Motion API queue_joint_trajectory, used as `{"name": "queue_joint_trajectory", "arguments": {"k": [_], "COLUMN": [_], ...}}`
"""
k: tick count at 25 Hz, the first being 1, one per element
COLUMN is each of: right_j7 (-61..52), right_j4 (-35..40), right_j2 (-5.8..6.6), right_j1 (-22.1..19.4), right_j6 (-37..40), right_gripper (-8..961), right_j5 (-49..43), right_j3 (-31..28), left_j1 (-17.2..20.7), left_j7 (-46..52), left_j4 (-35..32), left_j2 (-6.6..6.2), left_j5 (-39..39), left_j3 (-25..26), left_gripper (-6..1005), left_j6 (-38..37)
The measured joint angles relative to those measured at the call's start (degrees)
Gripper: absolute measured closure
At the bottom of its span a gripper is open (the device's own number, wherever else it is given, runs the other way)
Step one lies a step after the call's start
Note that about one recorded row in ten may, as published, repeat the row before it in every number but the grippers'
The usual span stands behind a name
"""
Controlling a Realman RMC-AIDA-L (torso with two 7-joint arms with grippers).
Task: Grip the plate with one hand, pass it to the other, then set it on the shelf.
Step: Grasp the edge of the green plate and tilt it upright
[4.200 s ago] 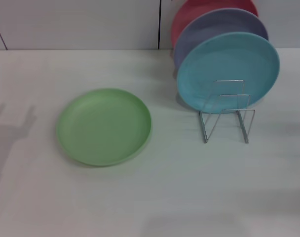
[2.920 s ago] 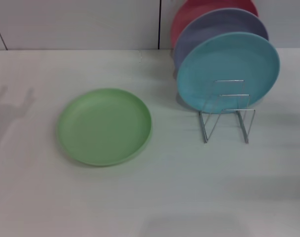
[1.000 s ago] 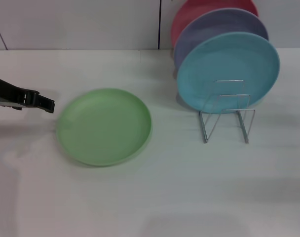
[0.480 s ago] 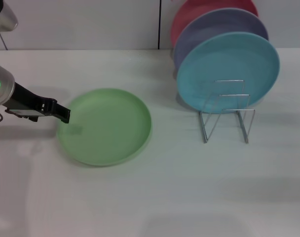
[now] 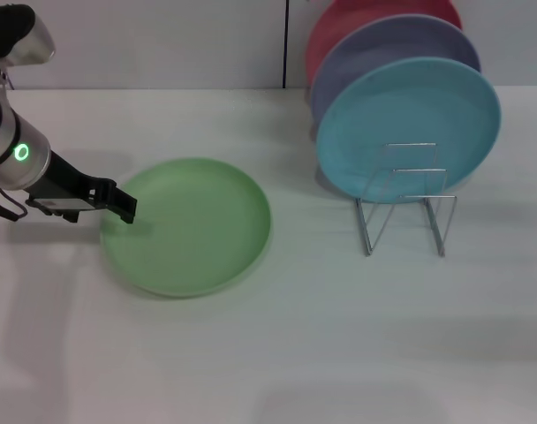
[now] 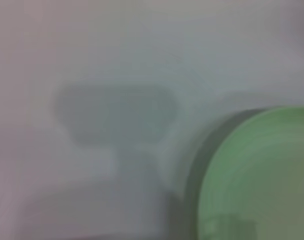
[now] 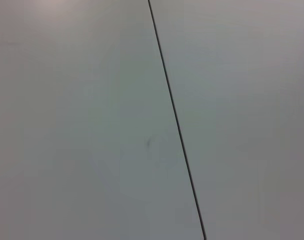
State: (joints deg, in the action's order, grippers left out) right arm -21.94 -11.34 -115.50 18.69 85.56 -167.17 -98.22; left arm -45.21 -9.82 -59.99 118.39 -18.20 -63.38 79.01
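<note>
The light green plate (image 5: pixel 189 226) lies flat on the white table, left of centre in the head view. Part of it also shows in the left wrist view (image 6: pixel 262 175). My left gripper (image 5: pixel 125 208) has come in from the left and its black tip is at the plate's left rim, just above it. The silver wire shelf (image 5: pixel 407 205) stands at the right. Its front loops hold nothing. My right gripper is out of view; its wrist view shows only a plain wall.
A light blue plate (image 5: pixel 408 124), a lavender plate (image 5: pixel 374 49) and a red plate (image 5: pixel 357 18) stand upright in a row behind the rack's front loops. The white table (image 5: pixel 295 353) stretches towards me.
My left arm has come in from the left edge and moved right until its gripper reached the green plate's left rim. The plate has not moved.
</note>
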Motion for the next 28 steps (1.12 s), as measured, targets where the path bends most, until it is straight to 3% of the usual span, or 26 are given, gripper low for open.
{"name": "queue_joint_trajectory", "arguments": {"k": [9,28], "right_j7": [0.0,0.0], "right_j4": [0.0,0.0], "right_j2": [0.01,0.01], "right_j1": [-0.1,-0.4], "right_j6": [0.7,1.6], "right_gripper": [231,231], "right_j5": [0.0,0.0], "right_j3": [0.2,0.4], "left_j1": [-4.6,-5.0], "left_j7": [0.2,-1.5], "left_j4": [10.5,14.4], "left_j2": [-0.24,-0.35], "left_j5": [3.6,3.8], "left_j3": [3.3,3.8], "left_gripper": [174,176], "left_j6": [-5.1,-7.7]}}
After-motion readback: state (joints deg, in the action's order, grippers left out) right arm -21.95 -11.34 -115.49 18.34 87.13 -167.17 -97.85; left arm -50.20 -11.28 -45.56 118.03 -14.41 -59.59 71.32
